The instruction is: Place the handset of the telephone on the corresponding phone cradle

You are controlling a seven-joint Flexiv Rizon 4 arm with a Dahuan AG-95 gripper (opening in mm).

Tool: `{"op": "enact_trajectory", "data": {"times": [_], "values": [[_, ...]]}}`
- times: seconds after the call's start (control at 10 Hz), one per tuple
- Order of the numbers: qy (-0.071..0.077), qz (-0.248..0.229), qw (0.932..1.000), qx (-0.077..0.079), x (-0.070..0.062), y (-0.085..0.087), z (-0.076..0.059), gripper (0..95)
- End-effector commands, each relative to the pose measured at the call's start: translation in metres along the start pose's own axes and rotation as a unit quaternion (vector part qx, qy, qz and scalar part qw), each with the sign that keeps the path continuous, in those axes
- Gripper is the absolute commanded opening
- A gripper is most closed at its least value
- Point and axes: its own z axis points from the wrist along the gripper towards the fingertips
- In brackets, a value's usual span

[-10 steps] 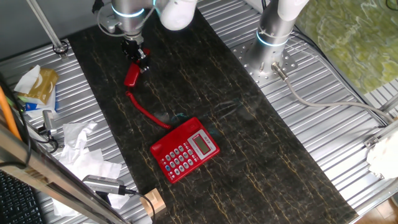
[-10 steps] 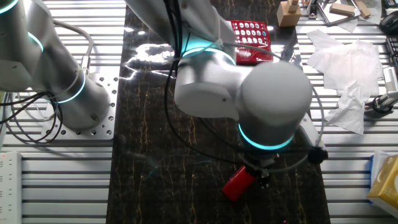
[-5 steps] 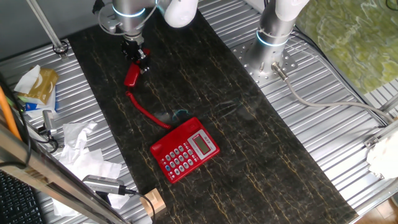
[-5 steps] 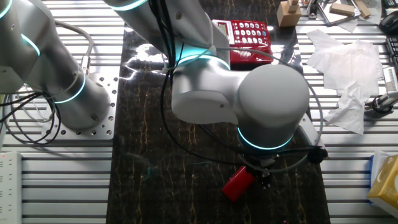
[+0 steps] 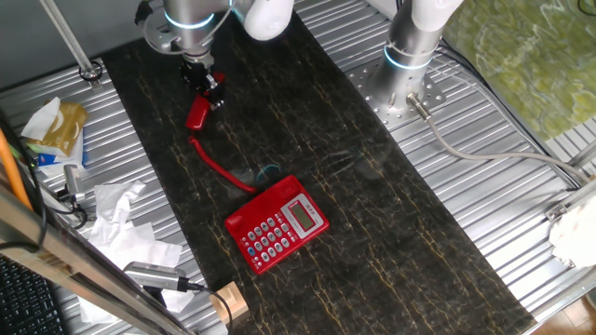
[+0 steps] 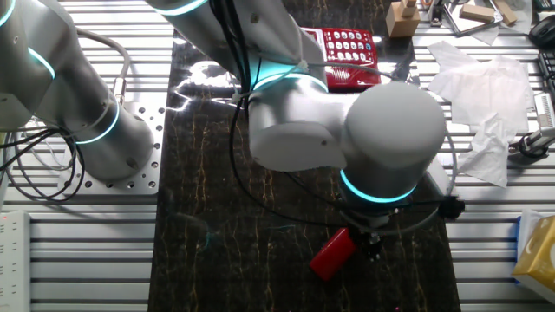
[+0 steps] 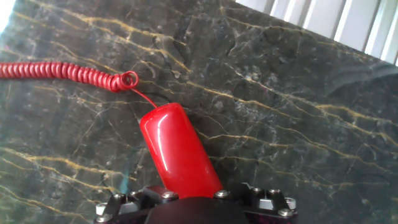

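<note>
My gripper (image 5: 207,88) is open around one end of the glossy red handset (image 5: 197,113), at the far left of the dark marble mat. The handset lies on the mat. In the hand view the handset (image 7: 177,155) runs out from my gripper (image 7: 193,202). In the other fixed view the handset (image 6: 334,253) sticks out under my wrist. Its red coiled cord (image 5: 219,167) trails to the red telephone (image 5: 277,223), which lies apart near the mat's middle. The phone cradle (image 5: 264,198) along its far edge shows bare.
A second arm's base (image 5: 410,56) stands at the back right. Crumpled tissues (image 5: 121,223), a snack bag (image 5: 56,126) and a wooden block (image 5: 228,302) lie left of the mat. A metal post (image 5: 70,42) rises at the back left.
My wrist has shifted slightly over the mat's far left. The handset stays on the mat between my open fingers at nearly the same spot. The telephone has not moved.
</note>
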Motion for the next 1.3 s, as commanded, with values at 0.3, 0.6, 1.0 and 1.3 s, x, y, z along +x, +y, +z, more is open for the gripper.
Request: {"op": "enact_trajectory", "data": {"times": [0.3,0.6,1.0,1.3], "values": [[0.010,-0.042,0.9975,0.056,0.003,-0.001,0.001,76.0],[0.008,-0.045,0.9972,0.060,0.002,-0.002,0.001,76.0],[0.001,-0.045,0.9973,0.058,-0.006,-0.005,0.001,57.0],[-0.006,-0.043,0.9977,0.053,-0.008,-0.004,0.002,57.0]]}}
